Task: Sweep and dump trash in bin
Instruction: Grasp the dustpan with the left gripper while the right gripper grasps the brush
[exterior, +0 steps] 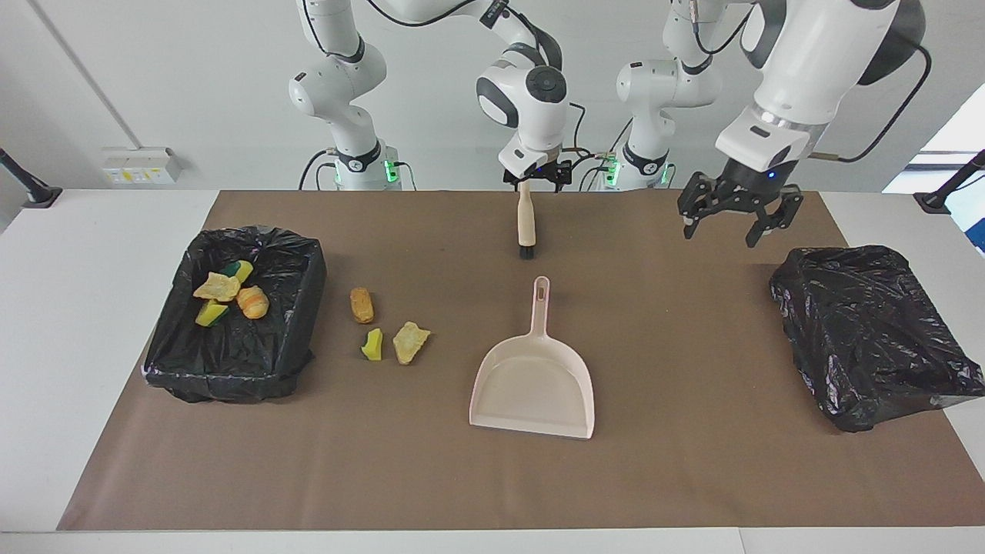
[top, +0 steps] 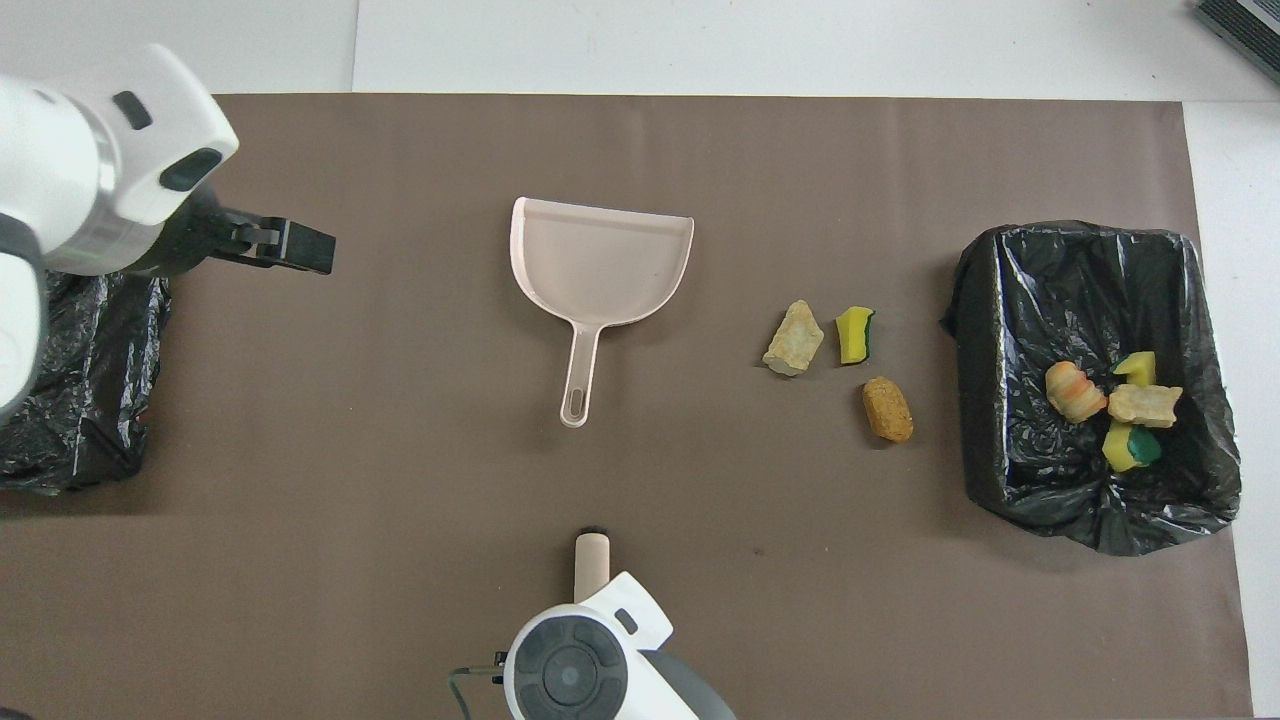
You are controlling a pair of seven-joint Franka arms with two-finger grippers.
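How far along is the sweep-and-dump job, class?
Done: four scraps lie in the lined bin. In hand: the right gripper is over the brush; the dustpan lies empty and unheld. The left gripper moves, open, over the mat. Left: three scraps beside the bin need sweeping up and dumping.
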